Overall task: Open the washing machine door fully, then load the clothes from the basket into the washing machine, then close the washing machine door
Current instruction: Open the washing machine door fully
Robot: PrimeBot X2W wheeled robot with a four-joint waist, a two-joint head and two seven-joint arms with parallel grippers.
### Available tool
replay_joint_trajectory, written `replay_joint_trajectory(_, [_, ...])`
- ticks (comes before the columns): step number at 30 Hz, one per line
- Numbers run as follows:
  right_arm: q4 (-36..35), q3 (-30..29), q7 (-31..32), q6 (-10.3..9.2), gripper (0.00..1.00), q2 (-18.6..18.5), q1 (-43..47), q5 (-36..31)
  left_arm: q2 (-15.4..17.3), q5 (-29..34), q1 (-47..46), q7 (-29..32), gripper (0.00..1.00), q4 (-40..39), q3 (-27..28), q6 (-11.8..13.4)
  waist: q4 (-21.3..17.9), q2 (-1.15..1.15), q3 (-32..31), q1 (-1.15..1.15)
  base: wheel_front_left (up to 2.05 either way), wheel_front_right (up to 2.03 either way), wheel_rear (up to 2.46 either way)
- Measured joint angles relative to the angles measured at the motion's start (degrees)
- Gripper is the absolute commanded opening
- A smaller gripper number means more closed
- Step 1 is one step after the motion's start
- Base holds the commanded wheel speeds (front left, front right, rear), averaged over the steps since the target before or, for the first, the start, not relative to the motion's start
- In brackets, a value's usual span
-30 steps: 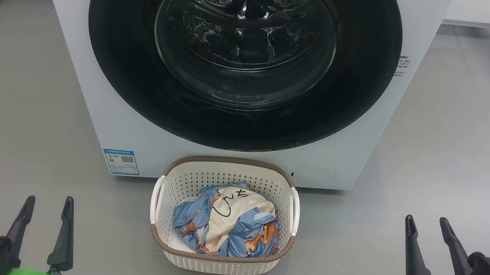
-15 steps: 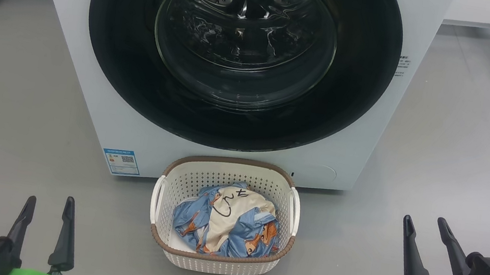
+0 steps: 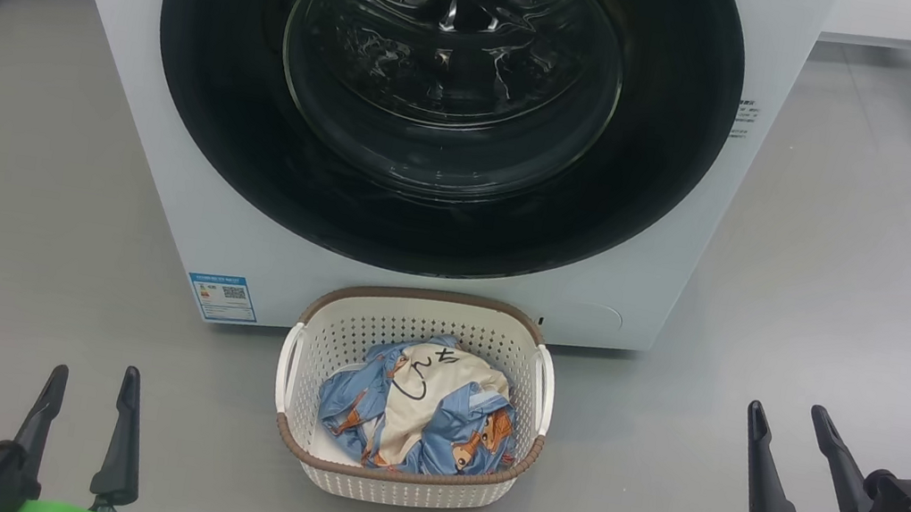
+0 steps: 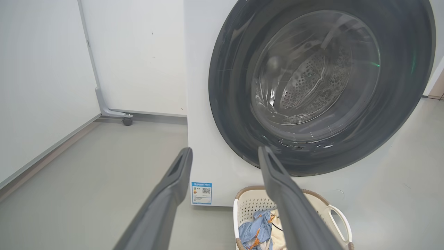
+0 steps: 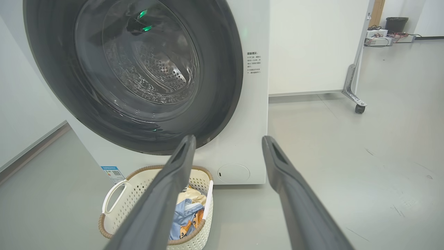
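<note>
At seven o'clock in the head view, the left claw point(image 3: 94, 369) is waiting low over the floor point(image 3: 24, 182), open all the way and holding nothing. At twelve o'clock the washing machine point(image 3: 159, 185) is standing with the washing machine door point(image 3: 444, 92) shut flat. At six o'clock the basket point(image 3: 425, 310) is holding the clothes point(image 3: 424, 405). At four o'clock the right claw point(image 3: 787, 408) is hanging just as wide open, touching nothing. Since a second ago the whole picture is sliding a tiny bit, so the camera is moving, not the things. I am guessing the job is only starting: door first.
</note>
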Motion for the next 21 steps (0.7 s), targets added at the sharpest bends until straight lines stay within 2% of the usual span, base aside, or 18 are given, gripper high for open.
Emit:
replay_joint_trajectory(10, [0.01,0.08,0.01,0.00,1.00,0.23,0.00,0.00,-0.02,0.00,0.01,0.00,1.00,-0.03,0.03,0.00,-0.24,0.00,0.31,0.00,0.25,0.68,-0.93])
replay_joint_trajectory(21, [0.05,0.13,0.01,0.00,1.00,0.37,0.00,0.00,-0.05,0.00,0.00,0.00,1.00,-0.08,0.05,0.00,-0.48,0.00,0.67,0.00,0.55,0.85,-1.40])
